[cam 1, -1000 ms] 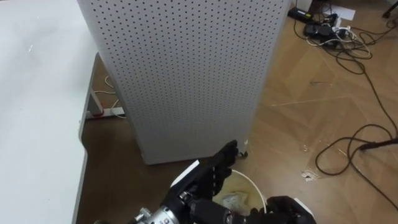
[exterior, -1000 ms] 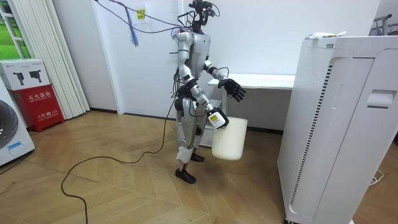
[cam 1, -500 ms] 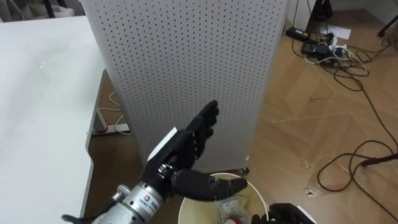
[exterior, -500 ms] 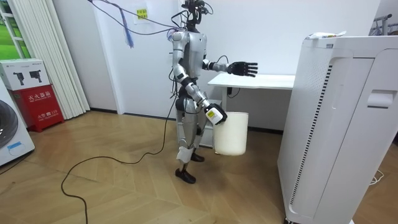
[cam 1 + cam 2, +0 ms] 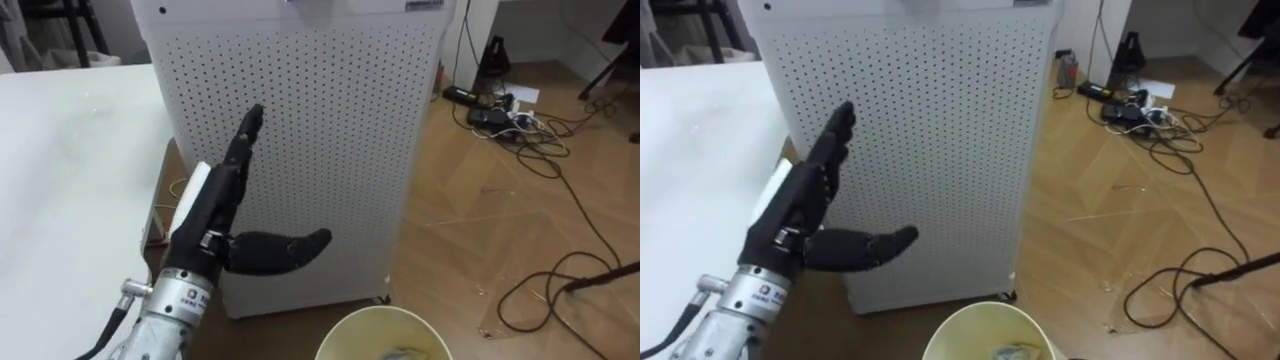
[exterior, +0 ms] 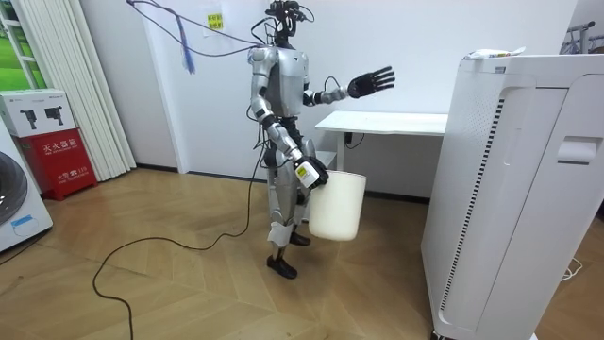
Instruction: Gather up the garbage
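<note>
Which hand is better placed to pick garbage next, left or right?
Probably left: the left hand is raised, open and empty, while the right hand carries the bucket.

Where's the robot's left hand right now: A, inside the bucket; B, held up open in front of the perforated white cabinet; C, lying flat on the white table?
B: the left hand is up with straight fingers before the perforated cabinet, higher than the bucket.

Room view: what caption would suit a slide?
Humanoid robot by a white desk, left robot hand raised open, white bucket carried at its side.
</note>
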Motion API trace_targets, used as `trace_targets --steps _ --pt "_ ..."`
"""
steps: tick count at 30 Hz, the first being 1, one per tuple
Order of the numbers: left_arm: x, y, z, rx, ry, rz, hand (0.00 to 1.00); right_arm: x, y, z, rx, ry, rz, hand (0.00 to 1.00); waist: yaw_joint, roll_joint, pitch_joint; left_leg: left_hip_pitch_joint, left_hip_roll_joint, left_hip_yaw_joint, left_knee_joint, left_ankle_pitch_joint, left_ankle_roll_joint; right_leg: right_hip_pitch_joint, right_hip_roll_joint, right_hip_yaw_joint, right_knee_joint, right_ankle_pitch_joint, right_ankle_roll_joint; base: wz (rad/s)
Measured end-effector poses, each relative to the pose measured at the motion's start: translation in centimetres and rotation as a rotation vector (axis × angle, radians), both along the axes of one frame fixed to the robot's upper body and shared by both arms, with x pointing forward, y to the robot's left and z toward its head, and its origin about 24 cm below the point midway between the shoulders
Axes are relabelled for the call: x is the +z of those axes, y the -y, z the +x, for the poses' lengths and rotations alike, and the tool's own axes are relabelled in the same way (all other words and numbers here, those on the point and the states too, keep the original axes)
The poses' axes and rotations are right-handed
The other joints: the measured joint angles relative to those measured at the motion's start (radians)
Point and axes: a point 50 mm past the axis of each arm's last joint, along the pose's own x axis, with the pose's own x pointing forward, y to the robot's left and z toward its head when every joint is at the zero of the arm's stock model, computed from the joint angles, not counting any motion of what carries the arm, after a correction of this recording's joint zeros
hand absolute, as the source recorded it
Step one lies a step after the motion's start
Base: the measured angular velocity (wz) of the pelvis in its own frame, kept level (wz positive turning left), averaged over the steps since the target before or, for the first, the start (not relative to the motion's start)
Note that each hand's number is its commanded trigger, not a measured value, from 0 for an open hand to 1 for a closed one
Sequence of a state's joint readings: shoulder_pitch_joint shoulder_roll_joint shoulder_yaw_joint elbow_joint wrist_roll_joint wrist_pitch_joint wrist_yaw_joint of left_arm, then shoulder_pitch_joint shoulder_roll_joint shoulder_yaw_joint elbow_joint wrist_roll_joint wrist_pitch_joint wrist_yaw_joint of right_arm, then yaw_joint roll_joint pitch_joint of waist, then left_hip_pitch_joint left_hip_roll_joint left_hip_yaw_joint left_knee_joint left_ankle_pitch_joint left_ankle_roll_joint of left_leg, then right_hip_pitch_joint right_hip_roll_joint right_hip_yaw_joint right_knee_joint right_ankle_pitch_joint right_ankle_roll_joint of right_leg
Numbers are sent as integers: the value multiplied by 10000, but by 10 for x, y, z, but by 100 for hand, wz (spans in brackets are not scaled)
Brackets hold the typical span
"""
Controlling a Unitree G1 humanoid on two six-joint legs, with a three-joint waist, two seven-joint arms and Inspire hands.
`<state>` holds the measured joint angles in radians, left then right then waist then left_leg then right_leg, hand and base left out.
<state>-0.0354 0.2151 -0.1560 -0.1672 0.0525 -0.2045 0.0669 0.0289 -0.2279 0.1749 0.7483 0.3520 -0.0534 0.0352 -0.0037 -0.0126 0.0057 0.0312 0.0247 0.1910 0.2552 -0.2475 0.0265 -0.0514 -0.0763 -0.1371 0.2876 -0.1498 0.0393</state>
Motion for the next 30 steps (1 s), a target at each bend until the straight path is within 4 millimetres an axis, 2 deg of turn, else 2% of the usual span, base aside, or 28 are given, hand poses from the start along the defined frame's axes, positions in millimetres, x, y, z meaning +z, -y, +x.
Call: trace_targets --steps 8,13,16,18,19,20,21,22,23,24,25,26,27,28,29,30 --pt "24 0 -15 621 1702 420 0 -2 0 -5 78 -121 -65 100 121 26 -9 305 41 25 -243 21 -35 107 86 -31 -164 8 -12 -5" --pt "25 -3 -16 1016 1984 1288 0 -1 -2 -4 501 49 -119 100 170 67 7 532 125 35 -232 20 -37 381 117 -27 -438 8 -12 -12" --pt "25 -9 -16 1441 2055 1264 0 -1 -5 -4 718 55 45 100 344 90 24 618 229 303 -27 0 -71 382 182 -90 -415 -5 -35 -36" --pt "25 -14 -15 1854 2126 1350 0 -3 -10 -5 1078 -8 83 100 444 101 59 273 507 496 1179 -219 -353 236 200 -659 -28 -149 -240 -44" --pt "24 -15 -15 1980 2114 1393 0 -3 -12 -5 1168 -34 120 100 517 96 63 142 579 539 1631 -238 -383 214 209 -806 85 -204 -327 -73" --pt "21 -18 -14 2220 2039 1391 0 -5 -15 -7 1426 -125 164 100 722 122 81 -184 785 554 2786 -237 -383 282 283 -912 178 -310 -492 -83" --pt "19 -20 -14 2424 2036 1513 0 -6 -16 -10 1612 -187 212 100 718 313 151 -719 1040 316 4165 -204 -392 538 454 -876 189 -396 -629 -73" --pt "20 -20 -15 2447 2074 1571 0 -7 -15 -13 1649 -224 263 100 696 400 175 -1015 1147 52 4830 -109 -410 610 494 -834 201 -461 -693 -34" --pt "20 -19 -15 2474 2123 1598 0 -11 -14 -21 1613 -489 347 100 667 364 181 -1433 1115 -365 5376 -121 -460 650 545 -683 276 -664 -755 7" --pt "22 -17 -14 2430 2245 1554 0 -15 -11 -26 1540 -779 330 100 501 312 215 -1874 835 -587 5128 -407 -322 628 519 -445 443 -894 -755 11" --pt "22 -16 -14 2390 2316 1514 0 -17 -8 -29 1477 -958 288 100 533 308 205 -2166 673 -613 4887 -503 -269 592 480 -308 543 -1002 -776 -6" --pt "23 -16 -15 2377 2493 1451 0 -21 -4 -35 1371 -1262 182 100 692 264 214 -2656 406 -644 4179 -468 -332 522 356 -37 777 -1207 -769 -47" --pt "24 -16 -16 2424 2660 1383 0 -24 1 -41 1276 -1602 36 100 971 290 198 -3007 223 -658 2972 -179 -468 535 307 135 935 -1330 -684 -60" --pt "25 -16 -17 2451 2792 1352 0 -26 3 -44 1269 -1756 -29 100 1067 306 188 -3095 149 -679 2297 161 -485 521 287 164 1044 -1409 -644 -62" --pt "28 -17 -18 2556 3088 1428 0 -28 3 -49 1322 -2018 -98 100 1224 241 160 -3257 109 -856 1607 1095 -302 489 227 306 1361 -1707 -564 -47" --pt "28 -19 -20 2763 3315 1651 0 -30 1 -51 1636 -2198 -213 100 1318 140 -20 -3187 -120 -1004 1494 1430 -170 475 81 273 1607 -1981 -383 -37"
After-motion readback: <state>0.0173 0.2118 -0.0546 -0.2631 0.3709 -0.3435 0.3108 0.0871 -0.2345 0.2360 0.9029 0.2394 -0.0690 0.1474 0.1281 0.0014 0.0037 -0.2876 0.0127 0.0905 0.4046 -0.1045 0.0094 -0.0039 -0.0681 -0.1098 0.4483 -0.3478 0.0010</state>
